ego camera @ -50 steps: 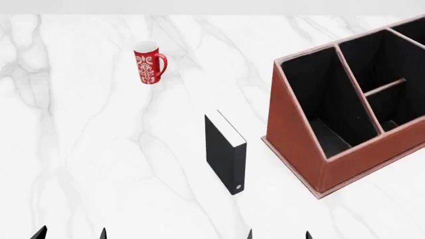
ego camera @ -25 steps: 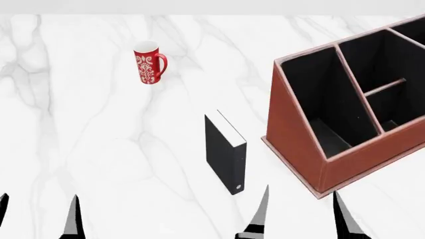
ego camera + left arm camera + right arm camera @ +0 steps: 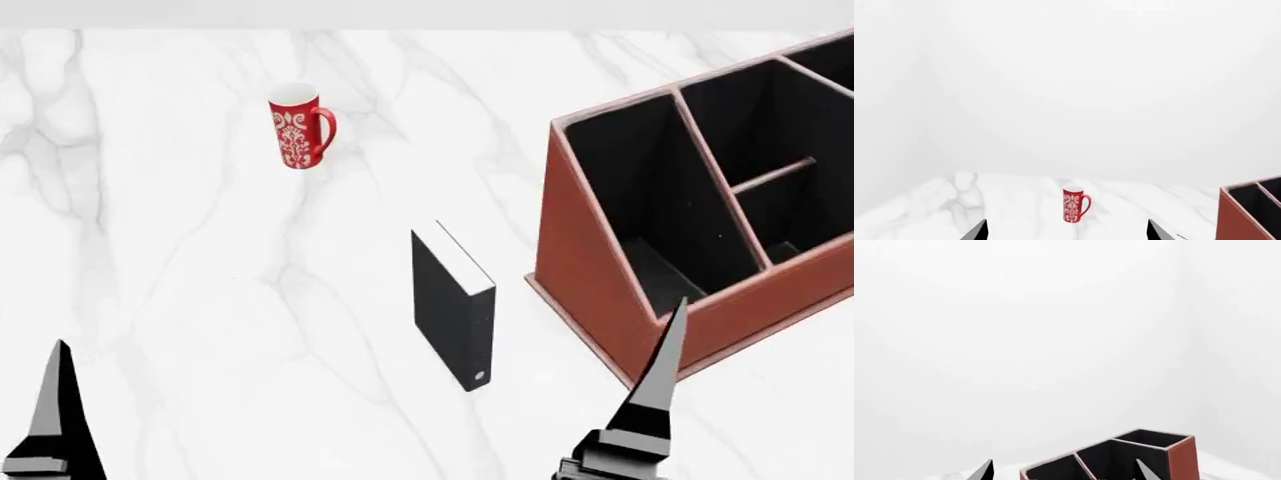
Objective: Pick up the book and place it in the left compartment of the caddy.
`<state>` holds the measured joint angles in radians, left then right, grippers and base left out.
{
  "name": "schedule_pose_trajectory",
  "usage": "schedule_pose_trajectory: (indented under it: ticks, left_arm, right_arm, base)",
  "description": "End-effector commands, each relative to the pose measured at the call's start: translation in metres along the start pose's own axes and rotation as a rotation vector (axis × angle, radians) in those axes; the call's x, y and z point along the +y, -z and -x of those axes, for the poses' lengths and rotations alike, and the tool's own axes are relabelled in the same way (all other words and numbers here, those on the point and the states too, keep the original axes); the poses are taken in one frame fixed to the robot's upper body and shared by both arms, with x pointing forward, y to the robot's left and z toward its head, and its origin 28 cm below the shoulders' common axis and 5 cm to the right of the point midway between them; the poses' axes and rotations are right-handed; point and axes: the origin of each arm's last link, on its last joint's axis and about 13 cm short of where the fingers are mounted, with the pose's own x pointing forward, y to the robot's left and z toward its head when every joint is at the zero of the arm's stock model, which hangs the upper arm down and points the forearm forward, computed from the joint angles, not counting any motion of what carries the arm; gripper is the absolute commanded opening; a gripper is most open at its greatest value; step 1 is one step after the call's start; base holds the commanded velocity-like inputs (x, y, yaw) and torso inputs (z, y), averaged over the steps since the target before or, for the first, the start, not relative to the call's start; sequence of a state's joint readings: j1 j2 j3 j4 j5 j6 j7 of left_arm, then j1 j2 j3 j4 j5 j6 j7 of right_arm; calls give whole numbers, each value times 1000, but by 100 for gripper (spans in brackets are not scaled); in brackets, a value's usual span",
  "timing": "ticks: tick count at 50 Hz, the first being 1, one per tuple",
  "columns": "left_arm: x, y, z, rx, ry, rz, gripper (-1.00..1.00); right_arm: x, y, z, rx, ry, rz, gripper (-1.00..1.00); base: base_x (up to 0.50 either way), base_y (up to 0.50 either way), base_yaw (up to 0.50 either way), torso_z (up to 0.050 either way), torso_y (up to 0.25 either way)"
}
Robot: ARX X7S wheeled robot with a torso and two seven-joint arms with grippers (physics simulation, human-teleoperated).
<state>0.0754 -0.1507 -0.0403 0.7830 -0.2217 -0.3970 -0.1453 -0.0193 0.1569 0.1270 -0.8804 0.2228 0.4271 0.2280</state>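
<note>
Thick black hardcover book [image 3: 454, 305] stands upright beside the reddish-brown leather-look caddy [image 3: 587, 260]. My right gripper [image 3: 1064, 471], fingers spread, holds nothing; a careless approach could topple it.

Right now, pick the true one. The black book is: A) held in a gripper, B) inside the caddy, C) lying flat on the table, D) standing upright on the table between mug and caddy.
D: the black book stands upright on the marble table, between the red mug and the caddy, touched by neither gripper.
</note>
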Motion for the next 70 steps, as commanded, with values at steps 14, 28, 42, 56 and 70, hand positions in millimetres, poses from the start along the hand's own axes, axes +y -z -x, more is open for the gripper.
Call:
schedule_pose_trajectory:
  ticks: [14,28,42,56,70]
  left_arm:
    - [2,-8,2,-15,-11,7,100]
    - [1,-9,2,-15,-10,7,100]
    - [1,-9,3,-17,-10,9,100]
    - [2,-8,2,-15,-11,12,100]
    - [2,-8,3,-16,-11,11,100]
  right_arm:
    - [-5,-15,2,-40,20,38,100]
    - [-7,-14,3,-52,19,-13,100]
    - [-5,-13,3,-45,8,-21,100]
    - [-5,-11,2,-39,5,-37,100]
    - [-5,-11,3,-36,3,-42,100]
  base:
    - [0,0,0,0,0]
    - [-6,-153,0,0,0]
    - [-28,-500,0,0,0]
    - [-20,-500,0,0,0]
    - [0,-500,0,0,0]
